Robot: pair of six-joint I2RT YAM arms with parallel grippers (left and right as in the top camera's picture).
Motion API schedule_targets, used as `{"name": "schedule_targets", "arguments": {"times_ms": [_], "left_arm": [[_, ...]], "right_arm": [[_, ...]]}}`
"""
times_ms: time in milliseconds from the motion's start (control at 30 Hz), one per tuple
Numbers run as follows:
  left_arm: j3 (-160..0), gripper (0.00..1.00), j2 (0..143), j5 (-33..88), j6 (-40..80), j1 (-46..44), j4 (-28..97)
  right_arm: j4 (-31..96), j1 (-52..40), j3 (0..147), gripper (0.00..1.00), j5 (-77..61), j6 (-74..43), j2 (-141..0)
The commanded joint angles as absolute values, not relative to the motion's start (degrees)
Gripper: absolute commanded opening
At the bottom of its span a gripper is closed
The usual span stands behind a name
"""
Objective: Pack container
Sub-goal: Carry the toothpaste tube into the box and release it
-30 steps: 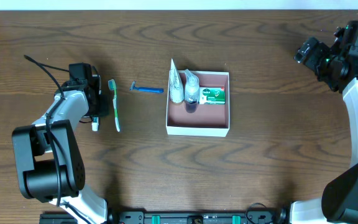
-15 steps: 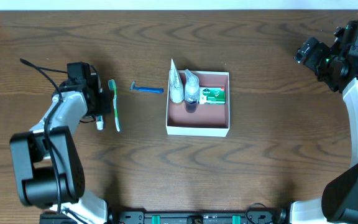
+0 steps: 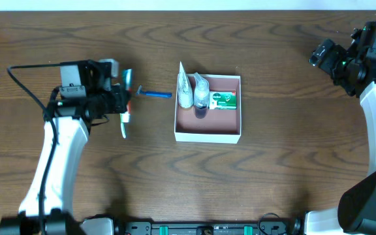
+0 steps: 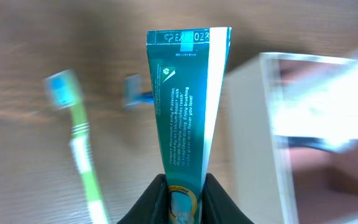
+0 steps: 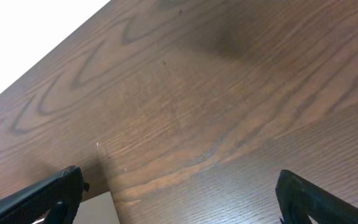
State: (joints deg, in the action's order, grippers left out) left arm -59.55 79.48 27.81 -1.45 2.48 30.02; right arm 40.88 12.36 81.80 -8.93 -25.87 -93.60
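- Overhead, the container [image 3: 207,136] sits near the middle of the table [image 3: 292,163], a square shallow box with white outer walls and a dusty pink floor.
- It already holds a white tube [image 3: 185,88] and a small bottle [image 3: 202,93] leaning in its far-left corner, with a green-and-white soap box [image 3: 223,100] just beside them along the far wall.
- The left gripper [image 3: 121,99] hangs left of the container and apart from it, with the blue razor [image 3: 155,94] lying on the wood between the two.
- Its pincer is clamped narrowly on a teal toothpaste tube [image 4: 185,106]. In the left wrist view the fingers pinch the tube's lower end, and the crimped end points away from the camera.
- In that same view the container's white wall [image 4: 253,124] shows blurred just right of the tube, and the razor [image 4: 135,96] peeks out behind its left edge.
- A green toothbrush [image 4: 82,155] lies on the table left of the tube; overhead, only its handle [image 3: 123,128] shows below the gripper.
- The right gripper [image 5: 178,174] is spread wide and holds nothing — only bare wood shows between its fingers. Overhead it sits at the far-right corner [image 3: 326,55], well apart from the container.
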Motion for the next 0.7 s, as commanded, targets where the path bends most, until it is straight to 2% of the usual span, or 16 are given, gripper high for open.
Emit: {"name": "schedule_targets", "arguments": {"times_ms": [0, 333, 500, 667], "left_arm": [[-60.0, 0.15, 75.0, 33.1, -1.5, -0.8, 30.7], [-60.0, 0.15, 66.4, 33.1, -2.0, -14.3, 31.5], [-60.0, 0.15, 66.2, 32.8, -8.9, -22.0, 31.6], [-60.0, 0.16, 69.0, 24.4, -13.4, -28.4, 30.4]], "right_arm": [[40.8, 12.7, 82.7, 0.99, -8.6, -25.2, -92.8], [40.8, 12.7, 82.7, 0.99, -8.6, -25.2, -92.8], [40.8, 12.7, 82.7, 0.99, -8.6, -25.2, -92.8], [40.8, 12.7, 82.7, 0.99, -8.6, -25.2, -92.8]]}}
